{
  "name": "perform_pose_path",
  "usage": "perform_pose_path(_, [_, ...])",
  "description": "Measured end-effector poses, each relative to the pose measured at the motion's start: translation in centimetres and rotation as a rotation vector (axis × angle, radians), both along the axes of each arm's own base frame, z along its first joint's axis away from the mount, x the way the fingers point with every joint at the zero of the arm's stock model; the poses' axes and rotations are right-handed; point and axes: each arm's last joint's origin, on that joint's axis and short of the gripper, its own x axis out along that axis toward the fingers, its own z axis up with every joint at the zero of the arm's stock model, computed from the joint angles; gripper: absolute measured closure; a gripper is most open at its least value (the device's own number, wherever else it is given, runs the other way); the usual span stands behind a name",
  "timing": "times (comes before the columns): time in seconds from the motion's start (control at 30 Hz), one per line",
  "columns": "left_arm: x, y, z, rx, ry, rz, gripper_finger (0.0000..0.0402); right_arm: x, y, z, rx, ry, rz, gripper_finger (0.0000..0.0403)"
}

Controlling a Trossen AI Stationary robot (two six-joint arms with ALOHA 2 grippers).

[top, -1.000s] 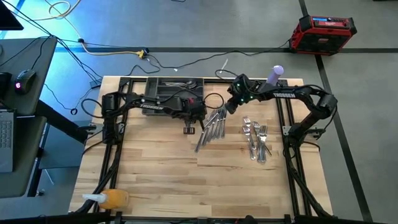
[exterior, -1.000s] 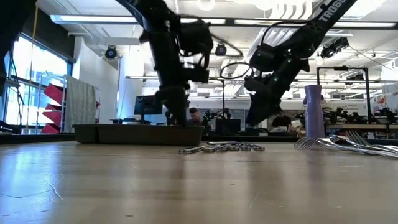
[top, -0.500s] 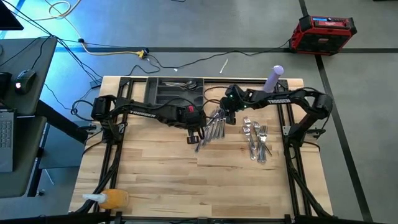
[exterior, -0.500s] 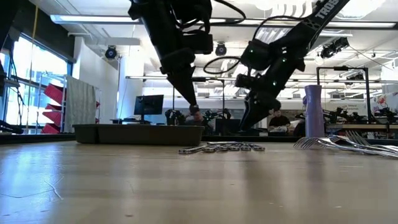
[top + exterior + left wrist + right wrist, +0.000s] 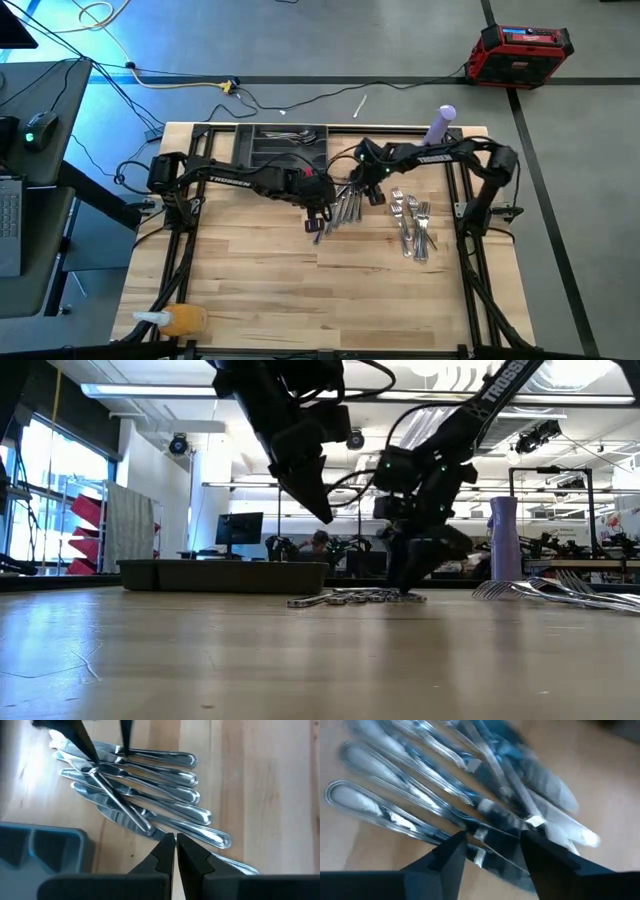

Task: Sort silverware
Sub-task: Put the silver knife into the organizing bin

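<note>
A pile of silver knives [image 5: 340, 205] lies fanned on the wooden table, and a pile of forks [image 5: 412, 225] lies to its right. The dark grey tray [image 5: 262, 150] sits at the far edge with a few pieces in it. My right gripper [image 5: 492, 845] is open and down at the knives [image 5: 445, 805], one finger on each side of a knife where handle meets blade. My left gripper [image 5: 176, 845] is shut with nothing in it. It hangs above the table [image 5: 325, 515], just left of the knives' handle ends [image 5: 210, 827]. My right gripper comes at the knife pile from above, slanting down, and its fingertips [image 5: 92, 760] reach the knives near where the handles meet the blades. The fingers lie across the knives. Whether the tips touch the metal, I cannot tell.
A purple bottle [image 5: 440, 125] stands at the far right of the table. A spray bottle [image 5: 165, 320] lies at the near left corner. The near half of the table is bare wood. Beyond the table's far edge lie cables and a red case [image 5: 520, 50].
My right gripper has come down and toward the table's near edge, from near the far edge onto the knife pile, rolling its wrist as it went. My left gripper has moved from beside the tray toward the knives and has risen, staying shut.
</note>
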Motion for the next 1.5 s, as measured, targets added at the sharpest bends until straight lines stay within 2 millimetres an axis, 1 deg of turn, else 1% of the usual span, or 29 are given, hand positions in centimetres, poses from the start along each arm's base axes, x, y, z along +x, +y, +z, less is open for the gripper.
perform_pose_path(0.1, [0.0,-0.3,0.0,-0.030,-0.003,0.003,0.0401,0.5,1.0,-0.4,-0.026,0.003,0.120,0.0189])
perform_pose_path(0.17, [0.0,-0.6,0.0,-0.037,-0.005,0.004,0.0401,0.7,1.5,-0.6,-0.043,0.005,0.177,0.0181])
perform_pose_path(0.27, [0.1,-1.2,0.0,-0.038,-0.005,-0.007,0.0401,0.9,2.1,-0.6,-0.056,0.021,0.183,0.0182])
perform_pose_path(0.37, [0.1,-1.8,0.0,-0.038,-0.005,-0.017,0.0401,0.9,2.2,-1.0,-0.032,0.046,0.112,0.0196])
perform_pose_path(0.53, [0.1,-2.4,0.0,-0.032,-0.006,-0.029,0.0401,1.1,2.1,-2.3,0.017,0.095,0.012,0.0229])
perform_pose_path(0.63, [0.1,-2.7,0.0,-0.030,-0.005,-0.033,0.0401,1.3,2.3,-2.5,0.017,0.097,-0.019,0.0258])
perform_pose_path(0.73, [0.1,-2.9,0.0,-0.029,-0.006,-0.038,0.0401,1.4,2.5,-2.4,0.008,0.099,-0.063,0.0299])
perform_pose_path(0.9, [0.1,-2.9,0.0,-0.028,-0.012,-0.038,0.0401,1.5,2.5,-2.3,0.027,0.095,-0.144,0.0379])
perform_pose_path(0.97, [0.1,-2.9,0.0,-0.031,-0.013,-0.032,0.0401,1.5,2.5,-2.2,0.030,0.089,-0.150,0.0392])
perform_pose_path(1.03, [0.1,-2.9,0.0,-0.035,-0.014,-0.025,0.0401,1.6,2.5,-2.2,0.032,0.086,-0.152,0.0392])
perform_pose_path(1.13, [0.1,-2.9,0.0,-0.036,-0.015,-0.024,0.0401,1.6,2.5,-1.9,0.031,0.075,-0.155,0.0398])
perform_pose_path(1.2, [0.2,-2.9,0.0,-0.039,-0.020,-0.021,0.0401,1.3,2.6,-1.3,0.025,0.071,-0.157,0.0401])
perform_pose_path(1.33, [0.3,-3.0,0.2,-0.040,-0.043,-0.020,0.0401,0.6,2.8,0.7,0.012,0.047,-0.156,0.0401])
perform_pose_path(1.4, [0.4,-2.9,0.2,-0.040,-0.050,-0.020,0.0401,0.2,3.0,1.4,0.012,0.052,-0.154,0.0400])
perform_pose_path(1.5, [0.5,-2.9,0.3,-0.037,-0.065,-0.025,0.0402,0.2,3.3,2.4,0.019,0.027,-0.140,0.0400])
